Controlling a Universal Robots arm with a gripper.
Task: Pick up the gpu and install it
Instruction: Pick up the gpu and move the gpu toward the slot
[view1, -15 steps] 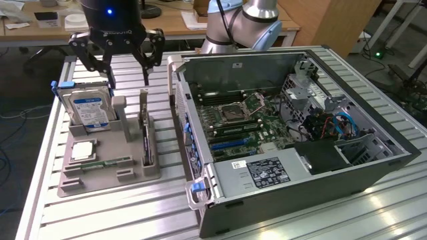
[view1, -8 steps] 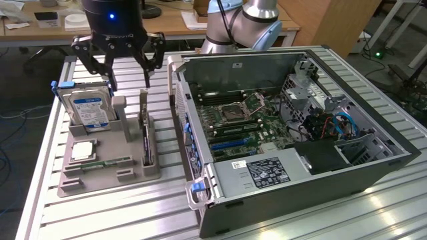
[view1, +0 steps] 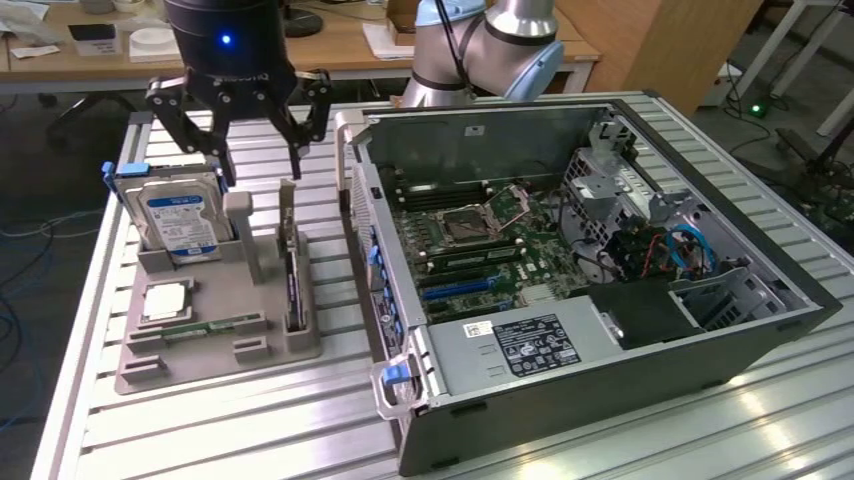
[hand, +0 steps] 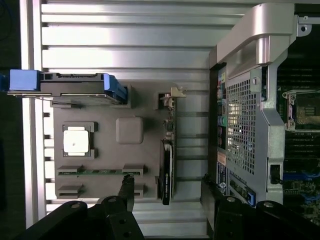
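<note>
The gpu (view1: 290, 272) is a thin dark card standing on its edge in a slot of the grey holder tray (view1: 274, 352), its silvery bracket pointing up at the far end. My gripper (view1: 260, 172) hangs open above the tray, over the card's bracket end and clear of it. From the wrist view the gpu (hand: 167, 160) runs lengthwise between my two black fingers (hand: 128, 186), with my gripper (hand: 167, 181) centred over it and nothing held. The open computer case (view1: 587, 250) lies on its side at the exterior view's right of the tray, motherboard exposed.
A silver hard drive (view1: 180, 215) with blue rails stands in the tray (hand: 105, 110) beside the gpu. A square processor (view1: 163, 300) and a green memory stick (view1: 214, 327) lie in the tray too. The case's wall (hand: 250, 100) stands close to the card. Everything rests on a slatted aluminium table (view1: 267, 420).
</note>
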